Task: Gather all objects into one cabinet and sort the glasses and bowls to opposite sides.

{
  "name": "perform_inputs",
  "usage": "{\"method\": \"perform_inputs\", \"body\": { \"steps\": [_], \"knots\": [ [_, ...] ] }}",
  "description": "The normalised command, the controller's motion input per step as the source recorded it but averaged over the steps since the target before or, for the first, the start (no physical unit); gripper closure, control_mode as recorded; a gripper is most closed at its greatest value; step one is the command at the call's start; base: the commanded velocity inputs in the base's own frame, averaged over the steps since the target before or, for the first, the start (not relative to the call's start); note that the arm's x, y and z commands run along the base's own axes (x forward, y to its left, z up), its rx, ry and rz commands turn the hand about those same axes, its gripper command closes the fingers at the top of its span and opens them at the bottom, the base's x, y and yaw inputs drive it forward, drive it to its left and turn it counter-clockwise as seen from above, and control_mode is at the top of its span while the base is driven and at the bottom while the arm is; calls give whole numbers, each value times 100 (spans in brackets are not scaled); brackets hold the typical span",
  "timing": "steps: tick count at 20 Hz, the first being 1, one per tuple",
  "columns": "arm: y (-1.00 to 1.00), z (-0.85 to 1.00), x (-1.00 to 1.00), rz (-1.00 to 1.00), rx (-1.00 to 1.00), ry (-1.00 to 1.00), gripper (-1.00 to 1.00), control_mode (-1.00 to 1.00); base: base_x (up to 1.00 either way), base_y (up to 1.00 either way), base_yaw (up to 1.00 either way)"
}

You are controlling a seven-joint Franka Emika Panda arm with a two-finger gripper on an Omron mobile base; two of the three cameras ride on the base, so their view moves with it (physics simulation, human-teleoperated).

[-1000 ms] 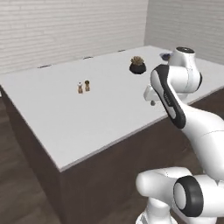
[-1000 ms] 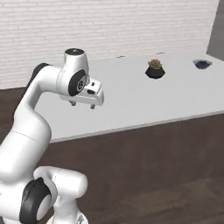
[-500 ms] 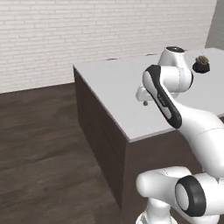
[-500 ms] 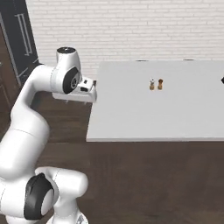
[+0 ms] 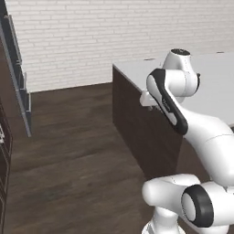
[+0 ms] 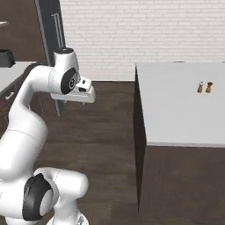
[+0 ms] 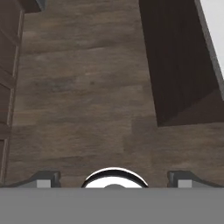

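- over the dark wood-plank floor (image 7: 83,96), beside the island, the white arm's two-finger gripper (image 7: 113,177) hangs with its jaws spread wide and nothing between them; in the hand view the two dark finger tips (image 7: 43,178) sit far apart at the bottom.
- in the right base view the gripper (image 6: 78,97) sits at the end of the smooth, rounded white arm, above bare floor and well left of the island.
- the kitchen island with a flat pale grey top and dark brown wooden sides (image 6: 176,110) has a sharp square corner; in the hand view its dark side panel (image 7: 179,61) looks matte and plain.
- two small shakers, one pale and one brown (image 6: 205,87), stand just beside each other on the island top, far from the gripper.
- the white-painted brick wall (image 5: 114,36) runs across the back, with a fine mortar grid.
- dark brown wooden cabinet fronts with short whitish handles (image 5: 18,77) stand at the left; whether one is the task's cabinet cannot be told.
- no cup, mug, tumbler or bowl can be made out here.
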Motion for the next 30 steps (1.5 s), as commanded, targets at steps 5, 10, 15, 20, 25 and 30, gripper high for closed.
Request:
{"method": "perform_inputs", "body": {
  "steps": [5,10,15,20,25,30],
  "knots": [
    [0,0,0,0,0,0,-100,100,36,98,14],
    [0,0,0,0,0,0,-100,100,43,53,40],
    [0,0,0,0,0,0,-100,100,71,15,46],
    [0,0,0,0,0,0,-100,100,100,0,37],
    [0,0,0,0,0,0,-100,100,100,-2,21],
    [0,0,0,0,0,0,-100,100,100,0,21]
  ]
}}
